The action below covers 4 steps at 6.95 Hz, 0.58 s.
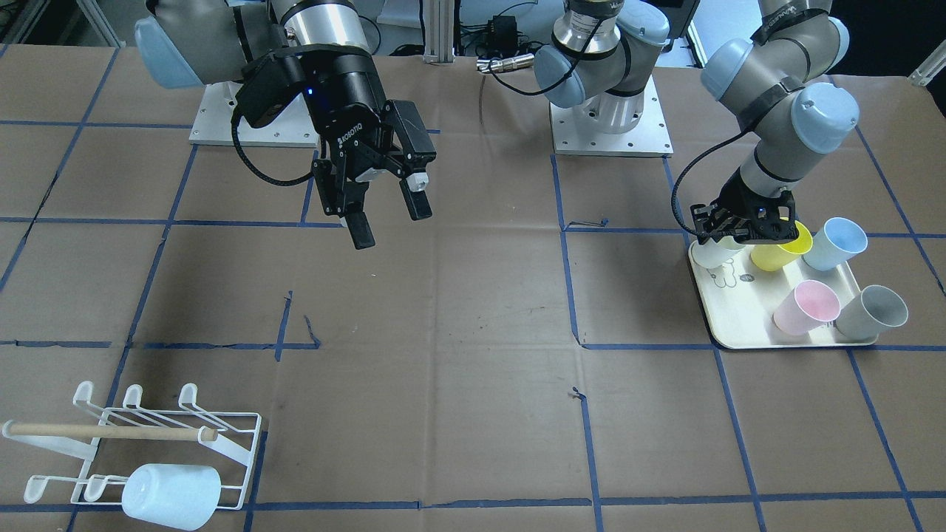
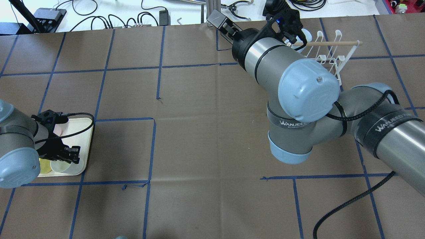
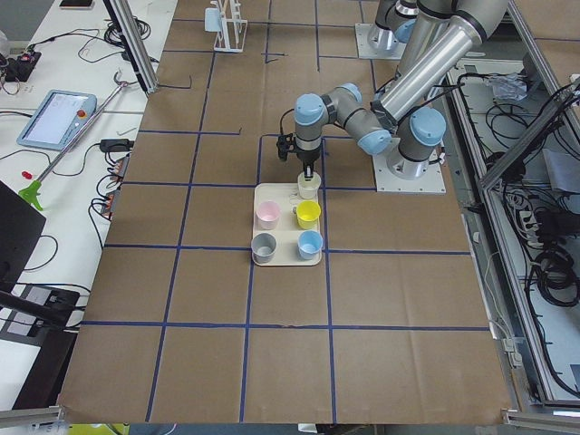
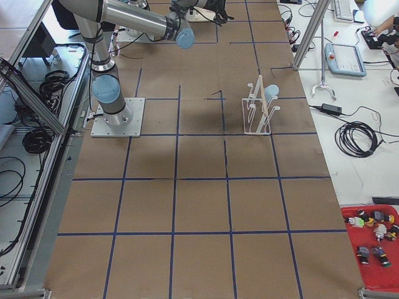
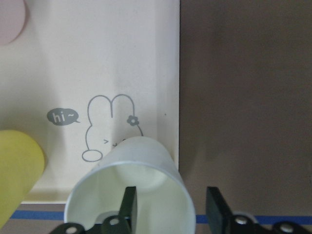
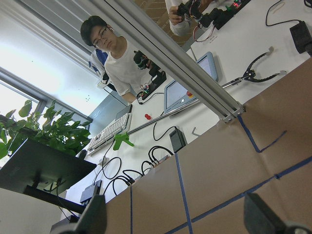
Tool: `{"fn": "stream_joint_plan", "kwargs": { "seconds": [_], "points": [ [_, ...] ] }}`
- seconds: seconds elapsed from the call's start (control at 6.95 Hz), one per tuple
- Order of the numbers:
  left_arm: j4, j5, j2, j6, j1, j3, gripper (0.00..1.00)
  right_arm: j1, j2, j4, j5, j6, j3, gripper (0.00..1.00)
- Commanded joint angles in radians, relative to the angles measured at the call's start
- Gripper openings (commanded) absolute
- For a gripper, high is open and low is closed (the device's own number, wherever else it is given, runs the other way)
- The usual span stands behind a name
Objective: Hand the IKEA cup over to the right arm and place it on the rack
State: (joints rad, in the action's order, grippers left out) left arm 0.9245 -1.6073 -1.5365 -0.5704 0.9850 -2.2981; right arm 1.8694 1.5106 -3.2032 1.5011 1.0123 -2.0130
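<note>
A white IKEA cup (image 5: pixel 131 180) stands upright at the corner of the cream tray (image 1: pixel 739 318). My left gripper (image 5: pixel 170 200) is closing and straddles the cup's rim, one finger inside and one outside. In the front-facing view this gripper (image 1: pixel 739 236) hangs right over the cup (image 1: pixel 713 255). The right arm holds its gripper (image 1: pixel 392 224) open and empty above the table, far from the tray. The white wire rack (image 1: pixel 148 451) with its wooden dowel stands at the table's other end, and a pale blue cup (image 1: pixel 171 495) hangs on one prong.
On the tray also stand a yellow cup (image 1: pixel 780 251), a pale blue cup (image 1: pixel 835 244), a pink cup (image 1: pixel 805 307) and a grey cup (image 1: pixel 872 312). Brown paper with blue tape lines covers the table. A person (image 6: pixel 122 58) stands beyond the far bench.
</note>
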Motion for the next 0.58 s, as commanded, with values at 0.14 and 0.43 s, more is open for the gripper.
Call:
{"fn": "stream_joint_plan", "kwargs": {
  "seconds": [0.14,0.43],
  "points": [
    [0.048,0.000,0.010,0.000,0.004,0.073,0.00,0.016,0.024,-0.085,0.028,0.378,-0.093,1.00],
    [0.344,0.000,0.015,0.003,0.020,0.304,0.00,0.014,-0.076,-0.224,0.013,0.427,-0.086,1.00]
  ]
}}
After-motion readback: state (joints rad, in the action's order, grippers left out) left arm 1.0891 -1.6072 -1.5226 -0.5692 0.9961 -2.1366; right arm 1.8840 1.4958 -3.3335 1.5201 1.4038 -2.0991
